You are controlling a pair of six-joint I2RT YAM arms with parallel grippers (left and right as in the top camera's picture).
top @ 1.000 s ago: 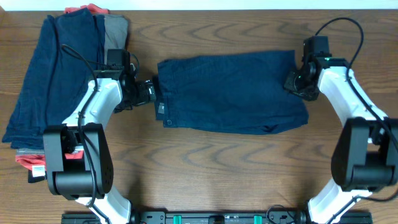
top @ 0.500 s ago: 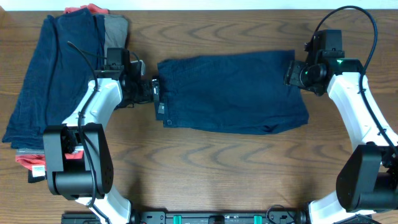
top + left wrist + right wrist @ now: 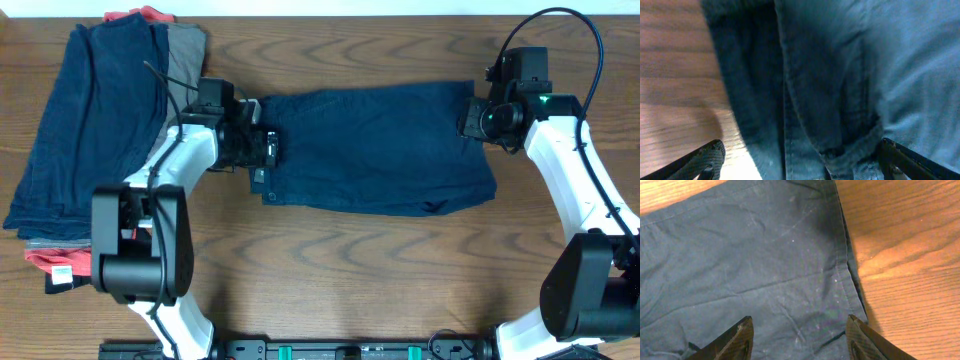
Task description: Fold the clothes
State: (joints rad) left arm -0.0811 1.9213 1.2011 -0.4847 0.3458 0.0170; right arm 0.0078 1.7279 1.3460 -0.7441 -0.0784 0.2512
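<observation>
Dark navy shorts (image 3: 375, 148) lie folded flat in the middle of the wooden table, waistband to the left. My left gripper (image 3: 268, 148) is open over the waistband edge; the left wrist view shows the waistband and a belt loop (image 3: 850, 120) between its fingers (image 3: 800, 162). My right gripper (image 3: 472, 118) is open above the shorts' right hem; the right wrist view shows flat fabric between its fingers (image 3: 800, 340). Neither gripper holds fabric.
A stack of folded clothes (image 3: 85, 120) lies at the far left: navy on top, grey (image 3: 188, 45) and orange-red (image 3: 140, 15) showing at the back, orange-red and black at the front (image 3: 55, 265). Bare wood lies in front of the shorts.
My left gripper has moved right from beside the waistband onto its edge. My right gripper rose from the shorts' right edge and swung back, then held still.
</observation>
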